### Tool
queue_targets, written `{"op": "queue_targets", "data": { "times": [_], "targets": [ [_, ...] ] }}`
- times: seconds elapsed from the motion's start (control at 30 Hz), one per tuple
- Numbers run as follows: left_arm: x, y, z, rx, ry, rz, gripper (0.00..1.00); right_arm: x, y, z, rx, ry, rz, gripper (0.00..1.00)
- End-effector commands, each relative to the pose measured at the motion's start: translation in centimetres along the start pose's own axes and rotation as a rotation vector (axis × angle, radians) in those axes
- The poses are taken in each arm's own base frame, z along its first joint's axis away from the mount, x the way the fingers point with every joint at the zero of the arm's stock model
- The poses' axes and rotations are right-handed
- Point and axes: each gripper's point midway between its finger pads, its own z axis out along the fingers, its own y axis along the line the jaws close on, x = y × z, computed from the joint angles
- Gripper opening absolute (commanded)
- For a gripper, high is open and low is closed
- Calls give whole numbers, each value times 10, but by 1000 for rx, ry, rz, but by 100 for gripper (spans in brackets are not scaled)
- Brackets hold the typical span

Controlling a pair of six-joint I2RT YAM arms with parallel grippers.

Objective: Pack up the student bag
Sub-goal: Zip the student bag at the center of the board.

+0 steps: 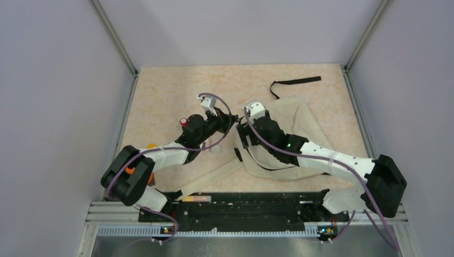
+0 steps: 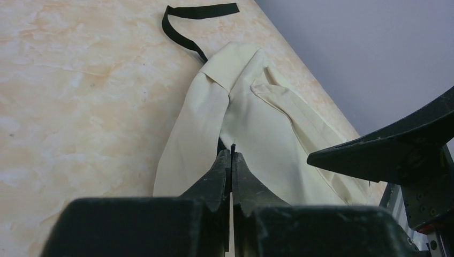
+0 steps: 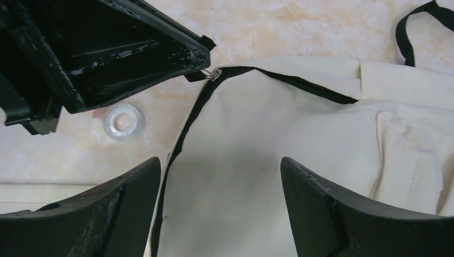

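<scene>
Left gripper (image 2: 231, 156) is pressing its jaws fully together and seems to be pinching the small metal zipper pull (image 3: 214, 74) at the corner of the large cream-beige fabric student bag (image 1: 302, 120). The bag is resting on the marbled beige surface (image 1: 171, 91) with that corner held up, right of centre in the overhead view. Its black zipper track (image 3: 184, 134) is running from that pull toward the lower left of the right wrist view, so the next tug is probably following that line. Right gripper (image 3: 220, 166) is hovering wide open over the fabric, holding nothing.
</scene>
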Motion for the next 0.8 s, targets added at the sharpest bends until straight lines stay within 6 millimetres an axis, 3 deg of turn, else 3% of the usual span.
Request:
{"op": "queue_targets", "data": {
  "times": [0.0, 0.13, 0.27, 0.4, 0.43, 0.47, 0.57, 0.63, 0.77],
  "targets": [
    [-28, -19, -4, 59, -96, 13, 0, -44, 23, -3, -107, -101, 110, 80],
    [-29, -20, -3, 65, -98, 10, 0, -38, 30, 7, -109, -70, 128, 79],
    [-29, -21, -2, 69, -96, 7, 0, -25, 18, 23, 32, -24, 55, 73],
    [-30, -22, -1, 74, -99, 4, 0, -20, 1, 28, 189, 11, -7, 61],
    [-30, -22, -2, 74, -100, 5, 0, -20, 0, 28, 207, 8, -17, 56],
    [-31, -23, -2, 75, -101, 3, 0, -20, -2, 27, 221, 7, -19, 44],
    [-32, -26, -4, 84, -98, 1, 0, -24, 1, 18, 202, -10, -20, 0],
    [-34, -26, -4, 79, -102, 3, 0, -30, 12, 9, 119, -40, -38, 0],
    [-38, -29, -5, 83, -100, 5, 0, -44, 24, -29, -21, -112, -65, 0]
  ]
}}
